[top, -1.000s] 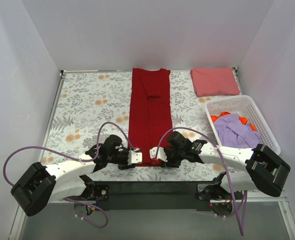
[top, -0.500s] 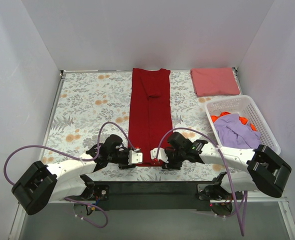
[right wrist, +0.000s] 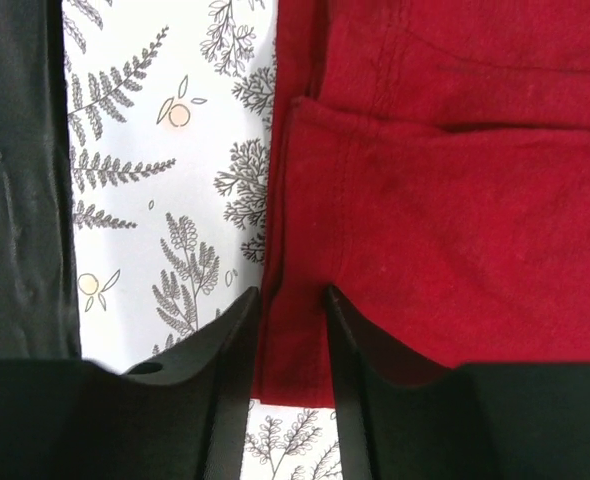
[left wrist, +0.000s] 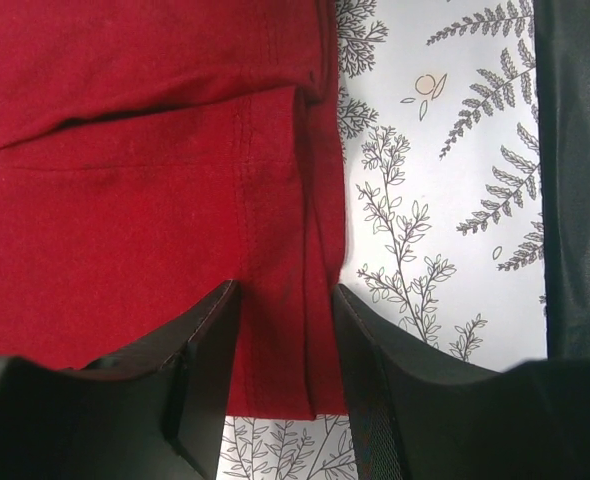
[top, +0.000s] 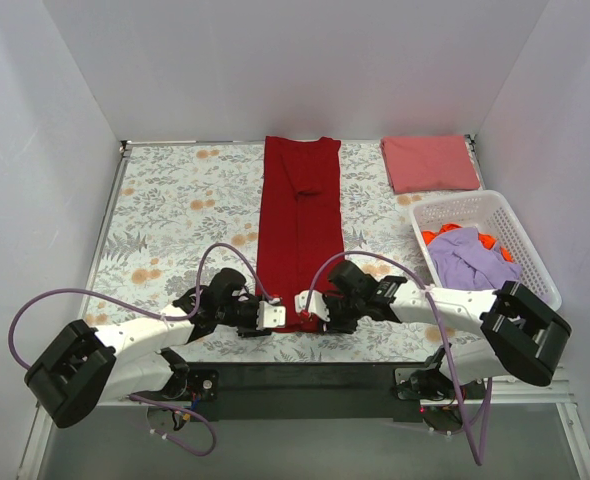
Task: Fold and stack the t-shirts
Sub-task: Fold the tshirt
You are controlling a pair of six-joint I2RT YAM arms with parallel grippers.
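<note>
A deep crimson t-shirt lies folded into a long strip down the middle of the table, its hem at the near end. My left gripper sits low at the hem's left corner. In the left wrist view its open jaws straddle the near hem edge of the crimson fabric. My right gripper is at the hem's right corner, its jaws narrowly apart around that edge of the fabric. A folded pinkish-red t-shirt lies at the back right.
A white lattice basket at the right holds a lavender t-shirt and an orange one. The floral cloth covers the table. A black strip runs along the near edge on the near side of both grippers.
The right gripper has shifted only slightly at the hem's right corner, and its jaws have narrowed. The left gripper has hardly moved.
</note>
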